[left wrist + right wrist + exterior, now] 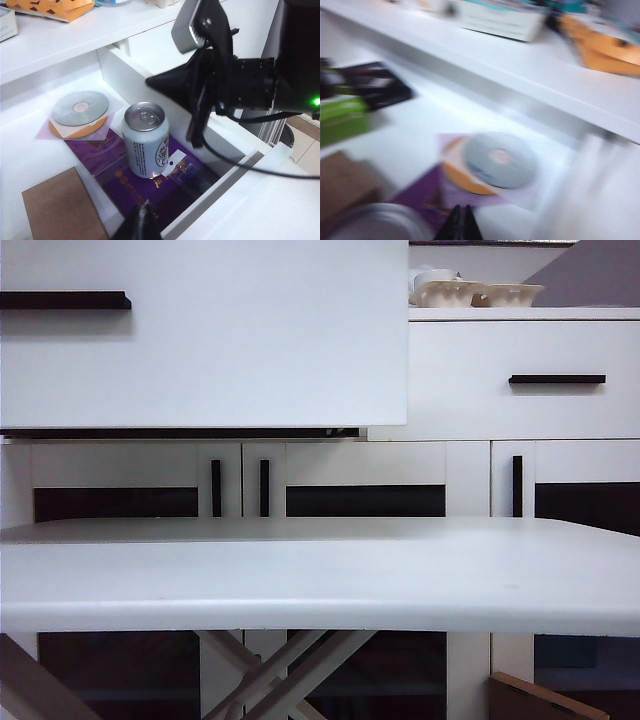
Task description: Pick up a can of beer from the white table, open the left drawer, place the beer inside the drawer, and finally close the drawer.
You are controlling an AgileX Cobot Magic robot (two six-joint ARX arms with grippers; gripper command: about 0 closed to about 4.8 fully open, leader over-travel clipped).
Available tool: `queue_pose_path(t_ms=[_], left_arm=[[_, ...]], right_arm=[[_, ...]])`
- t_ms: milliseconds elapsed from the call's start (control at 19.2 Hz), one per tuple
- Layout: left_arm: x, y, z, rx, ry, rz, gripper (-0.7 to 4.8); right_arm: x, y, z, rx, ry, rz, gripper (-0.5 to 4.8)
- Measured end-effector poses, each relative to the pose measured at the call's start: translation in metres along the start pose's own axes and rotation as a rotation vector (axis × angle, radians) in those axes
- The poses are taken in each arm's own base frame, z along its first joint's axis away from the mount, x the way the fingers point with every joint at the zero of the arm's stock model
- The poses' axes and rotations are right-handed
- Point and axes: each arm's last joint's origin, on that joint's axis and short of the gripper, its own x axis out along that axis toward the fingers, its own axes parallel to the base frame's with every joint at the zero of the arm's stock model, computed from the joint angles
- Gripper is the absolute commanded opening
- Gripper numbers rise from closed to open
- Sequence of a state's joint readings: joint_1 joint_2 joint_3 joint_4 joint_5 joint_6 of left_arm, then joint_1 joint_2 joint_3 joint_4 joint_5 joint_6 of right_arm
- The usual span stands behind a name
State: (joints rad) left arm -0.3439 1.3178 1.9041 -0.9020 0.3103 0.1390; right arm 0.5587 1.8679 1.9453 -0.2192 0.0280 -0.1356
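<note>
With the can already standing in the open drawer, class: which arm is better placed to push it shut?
Probably left. The can of beer stands free; the shut right gripper hangs just above it, inside the left drawer, and the shut left gripper sits near its front.

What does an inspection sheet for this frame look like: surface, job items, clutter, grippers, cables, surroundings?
Surface: white table shows nothing on it in the exterior view.
Job's things: can of beer stands upright inside the left drawer, which is pulled open.
Clutter: in the drawer, a disc on an orange sleeve, a purple folder under the can, a brown cardboard piece.
Grippers: left gripper shut, empty, near the can; right gripper shut, empty, over the drawer, its view blurred.
Cables: black cable hangs from the right arm across the drawer edge.
Surroundings: white sideboard with a second, shut drawer; bowls on top.
</note>
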Motion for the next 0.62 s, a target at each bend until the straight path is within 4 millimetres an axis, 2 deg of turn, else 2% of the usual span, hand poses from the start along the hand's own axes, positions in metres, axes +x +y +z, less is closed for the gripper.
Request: queue_pose_path(t_ms=[312, 625], left_arm=[[0.0, 0.0, 0.0, 0.0, 0.0, 0.0, -0.06], [0.0, 0.0, 0.0, 0.0, 0.0, 0.0, -0.06]], right_arm=[[0.003, 0.004, -0.014, 0.023, 0.112, 0.053, -0.01], [0.002, 0.013, -0.014, 0.039, 0.1, 0.28, -0.01]])
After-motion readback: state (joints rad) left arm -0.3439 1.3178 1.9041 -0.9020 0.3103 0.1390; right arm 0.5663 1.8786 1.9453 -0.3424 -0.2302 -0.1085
